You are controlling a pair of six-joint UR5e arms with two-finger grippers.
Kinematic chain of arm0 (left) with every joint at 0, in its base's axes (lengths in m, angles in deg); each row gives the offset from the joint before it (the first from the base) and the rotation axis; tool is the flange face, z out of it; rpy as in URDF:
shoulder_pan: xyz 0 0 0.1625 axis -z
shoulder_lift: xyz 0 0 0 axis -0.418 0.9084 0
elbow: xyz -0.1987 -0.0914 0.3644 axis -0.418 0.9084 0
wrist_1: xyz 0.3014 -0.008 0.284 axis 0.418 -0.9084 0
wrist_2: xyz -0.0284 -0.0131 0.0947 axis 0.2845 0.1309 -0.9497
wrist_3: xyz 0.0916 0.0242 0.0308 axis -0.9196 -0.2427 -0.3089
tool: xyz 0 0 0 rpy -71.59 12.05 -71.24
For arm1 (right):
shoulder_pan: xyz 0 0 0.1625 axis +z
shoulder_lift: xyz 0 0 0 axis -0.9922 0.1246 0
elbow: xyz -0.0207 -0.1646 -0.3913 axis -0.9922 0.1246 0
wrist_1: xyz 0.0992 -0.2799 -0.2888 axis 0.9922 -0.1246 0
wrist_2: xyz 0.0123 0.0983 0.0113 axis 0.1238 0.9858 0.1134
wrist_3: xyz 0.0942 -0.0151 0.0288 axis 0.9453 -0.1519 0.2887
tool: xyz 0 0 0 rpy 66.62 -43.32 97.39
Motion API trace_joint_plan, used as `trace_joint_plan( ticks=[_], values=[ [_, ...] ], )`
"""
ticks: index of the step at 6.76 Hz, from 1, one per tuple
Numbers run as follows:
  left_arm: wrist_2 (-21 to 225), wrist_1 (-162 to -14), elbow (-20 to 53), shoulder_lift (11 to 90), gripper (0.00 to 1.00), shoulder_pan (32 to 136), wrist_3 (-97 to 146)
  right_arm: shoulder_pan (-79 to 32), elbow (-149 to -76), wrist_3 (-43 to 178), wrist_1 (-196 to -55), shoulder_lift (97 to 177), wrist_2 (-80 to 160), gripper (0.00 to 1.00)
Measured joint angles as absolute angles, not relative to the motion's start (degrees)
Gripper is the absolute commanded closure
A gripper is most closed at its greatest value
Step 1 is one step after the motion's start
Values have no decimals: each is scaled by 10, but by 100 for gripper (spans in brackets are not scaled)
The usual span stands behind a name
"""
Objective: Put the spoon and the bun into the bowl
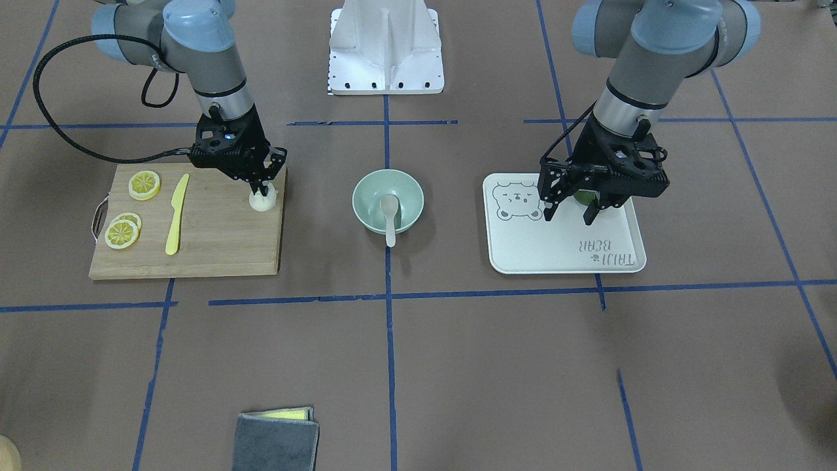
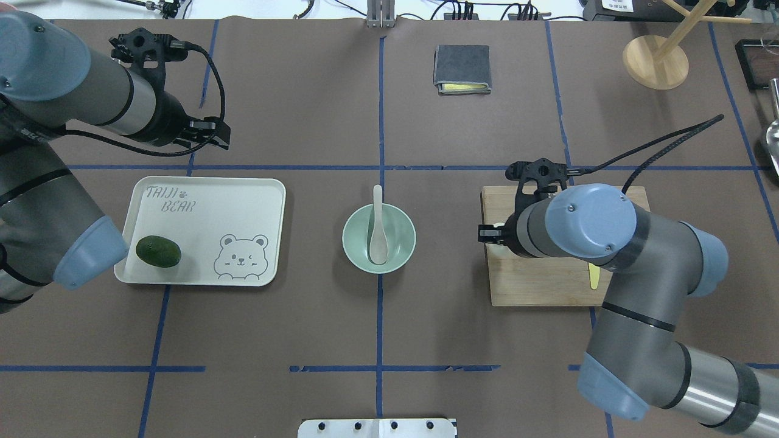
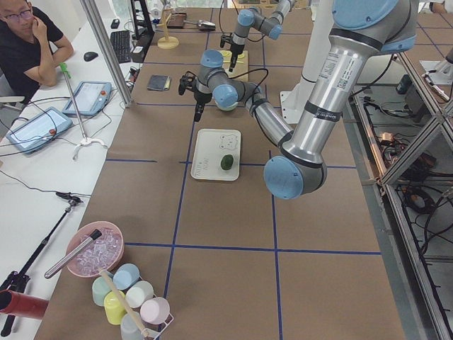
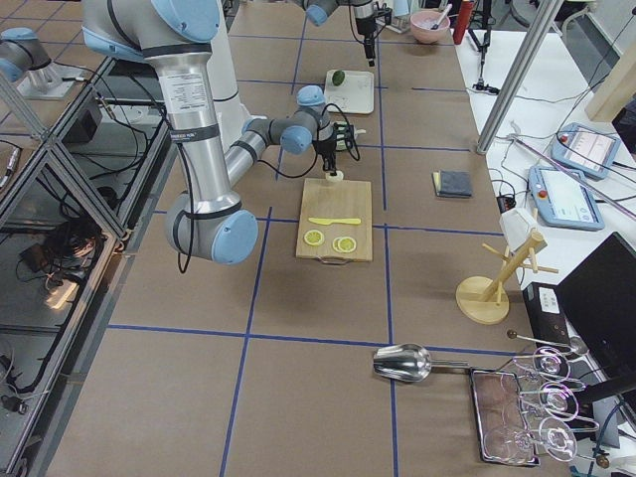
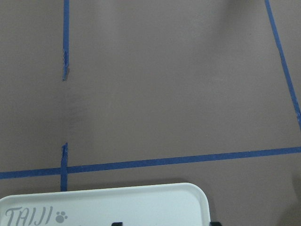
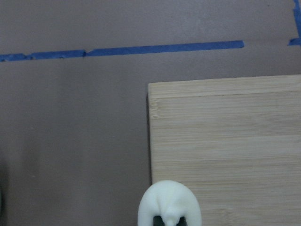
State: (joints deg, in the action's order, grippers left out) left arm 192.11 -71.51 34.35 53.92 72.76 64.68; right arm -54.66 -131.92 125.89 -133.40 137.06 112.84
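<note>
- Bun [image 1: 263, 203]: is held just above the side of the wooden cutting board [image 1: 216, 242] that lies nearest the bowl, just inside the board's edge.
- Right gripper [image 1: 263, 188]: directly over the bun, pointing down. Its fingers are drawn in narrow and pinch the bun's top. In the right wrist view, dark fingertips press into the white dough at the bottom edge of the frame. The bun's base is lifted off the board.
- Spoon [image 1: 390, 212]: its scoop lies inside the bowl [image 1: 366, 196]. Its handle rests across the rim and sticks out toward the operators' side.
- Bowl: at the table's centre on a blue tape line, between the cutting board and the white bear tray [image 1: 562, 252], apart from both.
- Left gripper [image 1: 568, 214]: held above the tray with its jaws spread wide and nothing between them. The left wrist view shows only the tray's edge and brown table.
- Avocado [image 2: 157, 250]: on the tray, at the corner nearest the robot's left side.
- On the board: lemon slices [image 1: 144, 184] and a yellow knife [image 1: 176, 216], well away from the bun.
- Folded grey cloth [image 1: 278, 441]: at the operators' edge of the table.
</note>
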Motion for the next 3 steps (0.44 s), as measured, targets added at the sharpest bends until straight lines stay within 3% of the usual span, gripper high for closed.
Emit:
trace_joint_plan(
  ticks=[1,3],
  values=[
    [1922,-715,351,532,31,733,644,-549,-1316,1288,-1360,1324,1128,100],
    [1926,-716,364,516,1,748,620,-556,-1278,1362,-1370,1234,1127,100]
  ],
)
